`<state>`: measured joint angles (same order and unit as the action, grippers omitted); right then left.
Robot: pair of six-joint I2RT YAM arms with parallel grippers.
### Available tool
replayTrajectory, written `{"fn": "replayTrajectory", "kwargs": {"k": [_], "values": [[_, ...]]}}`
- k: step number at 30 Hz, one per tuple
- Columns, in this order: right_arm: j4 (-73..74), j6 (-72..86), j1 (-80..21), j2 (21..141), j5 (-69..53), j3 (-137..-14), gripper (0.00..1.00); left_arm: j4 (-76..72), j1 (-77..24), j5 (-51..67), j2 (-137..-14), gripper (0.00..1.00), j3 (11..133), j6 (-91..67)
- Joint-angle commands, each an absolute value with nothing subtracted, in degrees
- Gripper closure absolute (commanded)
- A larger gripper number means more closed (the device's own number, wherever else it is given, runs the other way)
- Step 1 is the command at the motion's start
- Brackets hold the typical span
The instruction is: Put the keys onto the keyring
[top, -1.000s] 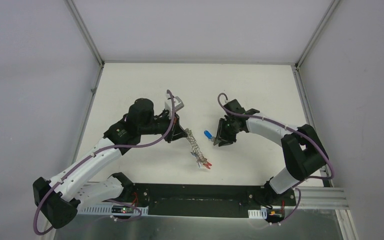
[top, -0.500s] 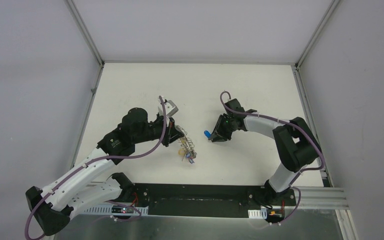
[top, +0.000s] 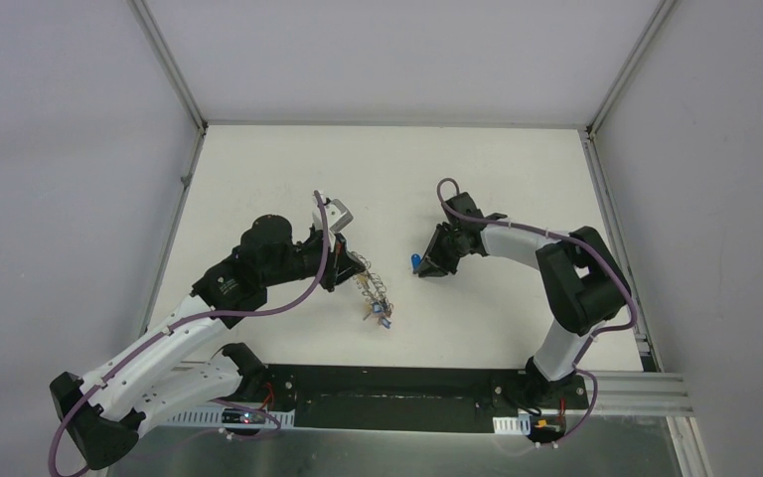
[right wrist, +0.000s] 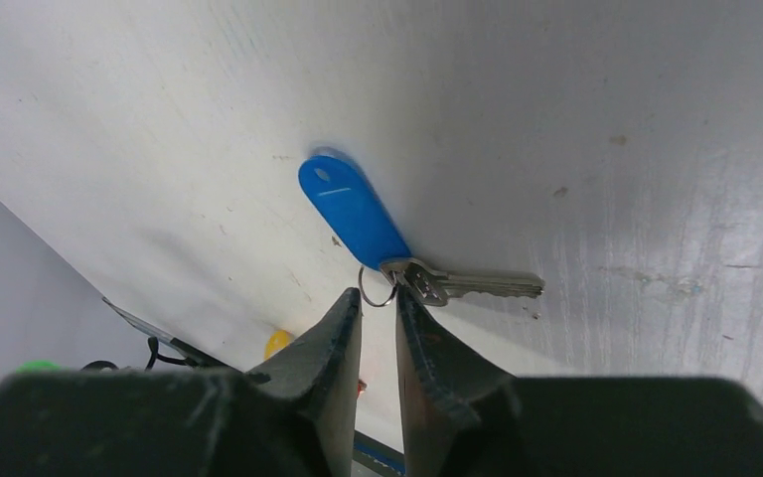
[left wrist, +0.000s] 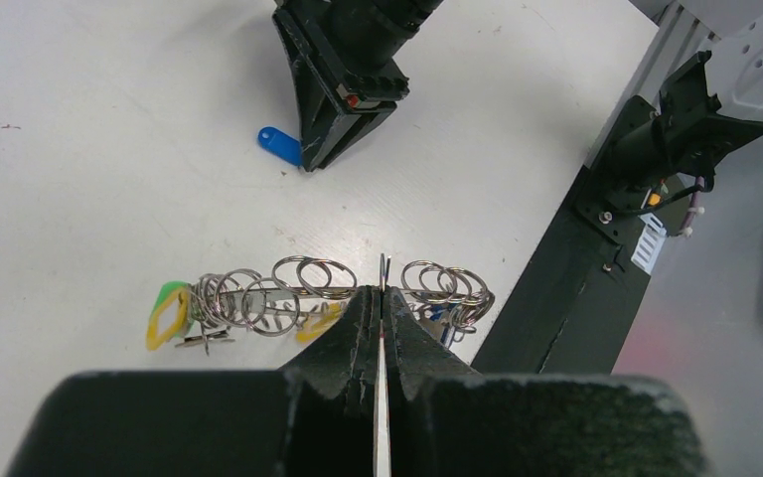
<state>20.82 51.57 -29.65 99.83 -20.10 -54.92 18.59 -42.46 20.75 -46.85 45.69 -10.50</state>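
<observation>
At the near edge, the long black metal base rail point(left wrist: 556, 298) runs along the flat white table point(left wrist: 109, 149). Just beyond it, the left gripper point(left wrist: 381, 298) has its black fingers pressed together on one thin wire ring of the keyring point(left wrist: 258, 303), a silvery chain of linked split rings. From the left wrist the chain stretches sideways across the tips, with loops on both sides of the pinch. A flat yellow-and-green plastic tag point(left wrist: 156, 326) hangs at its left end, and another yellow piece shows under the middle rings. In the overhead view the chain hangs from the fingers above the table, bunched in a short line.

Farther out and apart from the chain, the blue-tagged key point(right wrist: 353, 211) lies flat on the table. It is an oblong blue plastic tab joined by a small wire split ring point(right wrist: 362, 288) to a little silver metal key blade point(right wrist: 477, 286).

The right gripper point(right wrist: 378, 303) is low over it, its two black fingers drawn close with only a narrow slot between them. The small ring sits right at the mouth of that slot. I cannot tell whether the tips grip the ring or merely frame it. The blue tab points away from the fingers, and the blade lies off to one side.
</observation>
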Motion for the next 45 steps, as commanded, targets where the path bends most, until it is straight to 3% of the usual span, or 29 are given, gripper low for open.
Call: {"fn": "replayTrajectory", "kwargs": {"k": [1, 22, 34, 45], "values": [[21.11, 51.94, -29.10, 99.97, -17.30, -57.42, 0.79, 15.53, -43.13, 19.07, -46.24, 1.00, 46.72, -10.99], [26.12, 46.24, -28.83, 102.06, -14.49, -62.32, 0.80, 16.89, -43.15, 19.18, -46.31, 1.00, 46.98, -11.91], [26.41, 44.45, -28.83, 100.61, -15.08, -62.73, 0.91, 17.74, -43.15, 18.72, -45.20, 1.00, 46.32, -12.42], [29.96, 28.35, -28.87, 98.25, -17.18, -65.48, 0.71, 19.15, -43.14, 17.93, -43.14, 1.00, 45.53, -12.82]]}}
